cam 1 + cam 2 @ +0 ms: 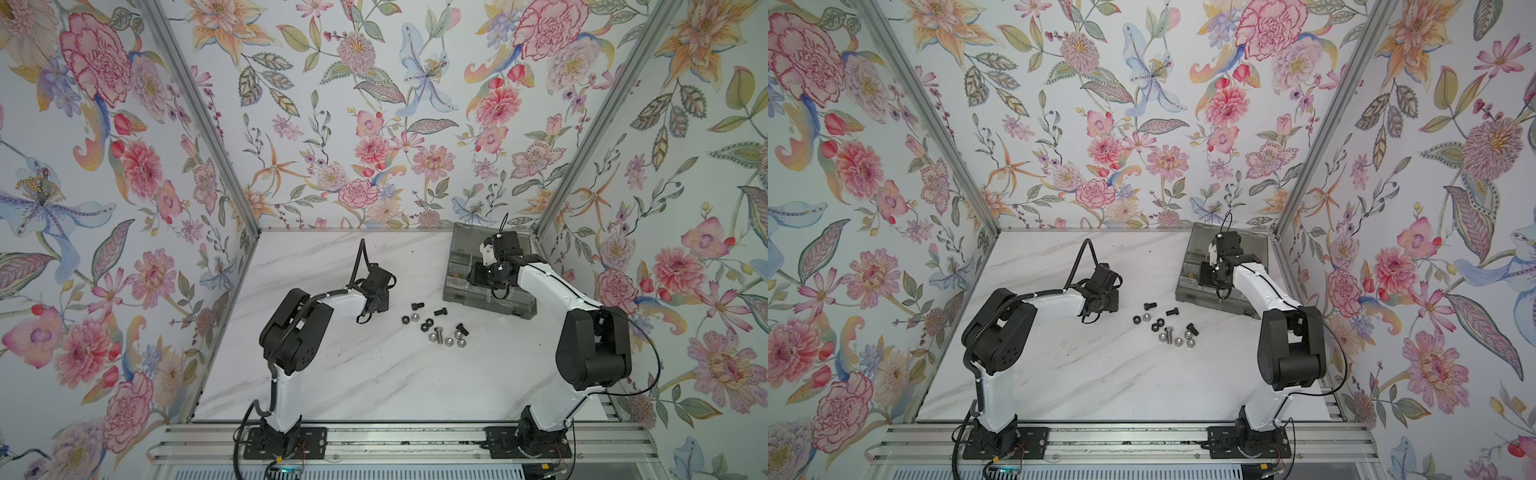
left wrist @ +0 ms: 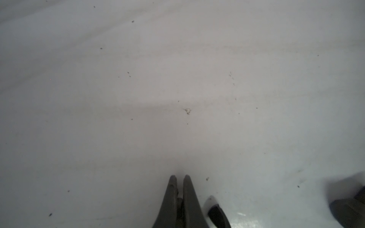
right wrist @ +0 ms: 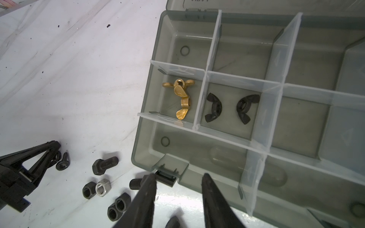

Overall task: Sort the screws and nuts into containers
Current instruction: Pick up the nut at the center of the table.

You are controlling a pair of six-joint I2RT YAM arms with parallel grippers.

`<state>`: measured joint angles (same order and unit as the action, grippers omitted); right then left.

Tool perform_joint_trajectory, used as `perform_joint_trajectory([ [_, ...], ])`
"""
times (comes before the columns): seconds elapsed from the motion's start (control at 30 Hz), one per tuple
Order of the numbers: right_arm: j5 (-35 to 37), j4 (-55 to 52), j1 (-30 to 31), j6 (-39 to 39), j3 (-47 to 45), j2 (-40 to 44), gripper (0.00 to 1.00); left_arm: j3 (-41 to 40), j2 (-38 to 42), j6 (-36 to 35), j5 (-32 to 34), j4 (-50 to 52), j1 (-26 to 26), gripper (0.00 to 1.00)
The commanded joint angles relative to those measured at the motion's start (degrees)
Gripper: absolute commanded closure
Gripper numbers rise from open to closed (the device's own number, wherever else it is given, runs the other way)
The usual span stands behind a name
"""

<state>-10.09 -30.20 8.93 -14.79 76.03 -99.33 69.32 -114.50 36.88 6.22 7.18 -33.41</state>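
Observation:
Loose screws and nuts (image 1: 436,328) (image 1: 1167,328), black and silver, lie in a cluster mid-table. My left gripper (image 1: 376,305) (image 2: 179,176) is shut, low over the table just left of them. A small black screw (image 3: 62,162) lies beside its fingertips (image 3: 56,147), not between them. The right gripper (image 3: 178,175) (image 1: 478,276) is open and holds nothing, above the front latch of the grey organizer box (image 3: 145,110) (image 1: 490,305). One of the containers holds brass wing nuts (image 3: 180,98), the one beside it two black wing nuts (image 3: 214,107).
The box's lid (image 1: 469,237) lies open toward the back wall. Close to the box front lie a black screw (image 3: 104,164), a silver nut (image 3: 102,187) and black nuts (image 3: 118,207). Floral walls enclose the marble table (image 1: 332,374) on three sides.

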Motion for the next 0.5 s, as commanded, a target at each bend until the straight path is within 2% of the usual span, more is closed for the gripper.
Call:
perform_joint_trajectory([
  [0.0, -0.5, 0.0, 0.0, -0.5, -1.0, 1.8, 0.59, -0.5, -3.1, -0.2, -2.2, 3.9, -0.8, 1.0],
  [0.2, -2.1, 0.0, -0.4, -1.3, -1.8, 4.4, 0.58, 0.7, -0.7, -2.0, -1.9, 3.4, -0.7, 1.0],
  [0.37, -3.9, 1.0, -1.7, -3.4, -3.6, 9.2, 0.58, 10.6, 1.0, -7.2, -2.5, 6.5, -0.7, 1.0],
  [0.47, -2.9, 1.1, -2.8, -5.0, -5.3, 12.4, 0.58, 18.7, -0.7, -9.4, -6.4, 7.3, -0.8, 1.0],
])
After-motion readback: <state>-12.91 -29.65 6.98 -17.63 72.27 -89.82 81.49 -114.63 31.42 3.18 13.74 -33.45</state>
